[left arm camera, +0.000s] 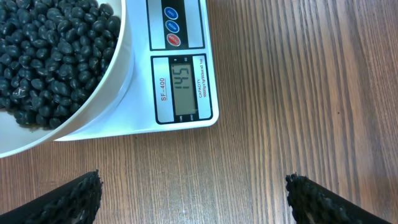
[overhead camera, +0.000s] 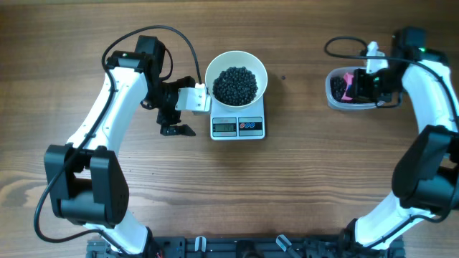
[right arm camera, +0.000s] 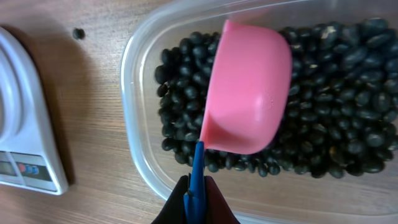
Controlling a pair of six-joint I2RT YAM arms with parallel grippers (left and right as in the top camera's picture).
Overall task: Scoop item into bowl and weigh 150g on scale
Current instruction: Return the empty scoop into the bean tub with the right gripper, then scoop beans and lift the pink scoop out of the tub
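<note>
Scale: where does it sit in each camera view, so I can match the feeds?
Overhead: top centre, the scale under the white bowl.
Left wrist: scale along the top, left of centre, its display turned sideways.
Right wrist: scale cut off at the left edge, left of the clear tub.
Shared landmark: the coloured buttons beside the display.

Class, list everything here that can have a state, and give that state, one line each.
bowl: on the scale, holding a heap of beans.
scale: switched on, display reads 145.
tub: open, partly filled with beans.
scoop: underside up over the tub's beans, held by its blue handle.
left gripper: open, empty, beside the scale.
right gripper: shut on the scoop's handle.
</note>
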